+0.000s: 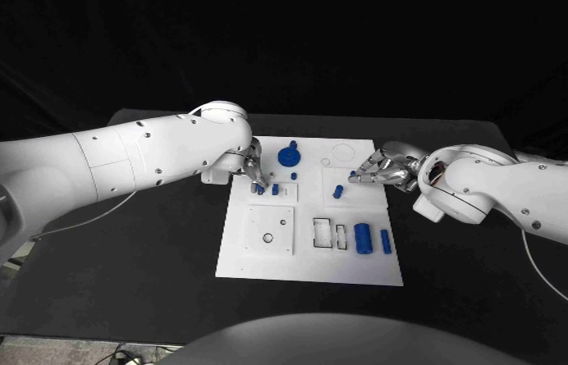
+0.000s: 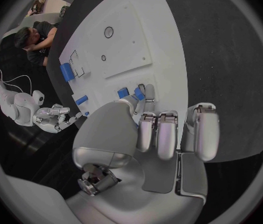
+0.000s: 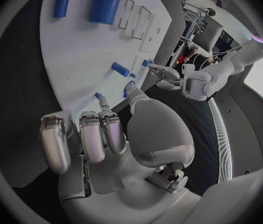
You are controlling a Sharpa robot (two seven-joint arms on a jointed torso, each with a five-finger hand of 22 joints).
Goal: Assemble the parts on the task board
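The white board [image 1: 310, 254] lies in the middle of the black table [image 1: 142, 250], w/ small blue parts spread over it. Left hand [image 1: 249, 171] sits over the board's left upper area, fingertips down at a small blue piece [image 1: 260, 189]; in the left wrist view a thumb and a finger [image 2: 145, 95] close around a blue piece [image 2: 140, 93], so it seems pinched, other fingers curled beside it. Another short blue piece [image 1: 275, 189] stands just beside that one. A larger round blue part [image 1: 290, 157] sits near the board's top, just right of the left hand. Right hand [image 1: 381, 169] hovers at the board's right edge, fingers partly curled; in the right wrist view a fingertip [image 3: 104, 103] has a small blue bit [image 3: 98, 96] at its end, but can't tell if it's held or merely touched. A blue peg [image 1: 339, 191] lies on the board near the right hand, apart from it. Lower right of the board: a thick blue cylinder [image 1: 364, 238] and a thinner blue rod [image 1: 386, 240] side by side, next to two rectangular slots [image 1: 322, 231].
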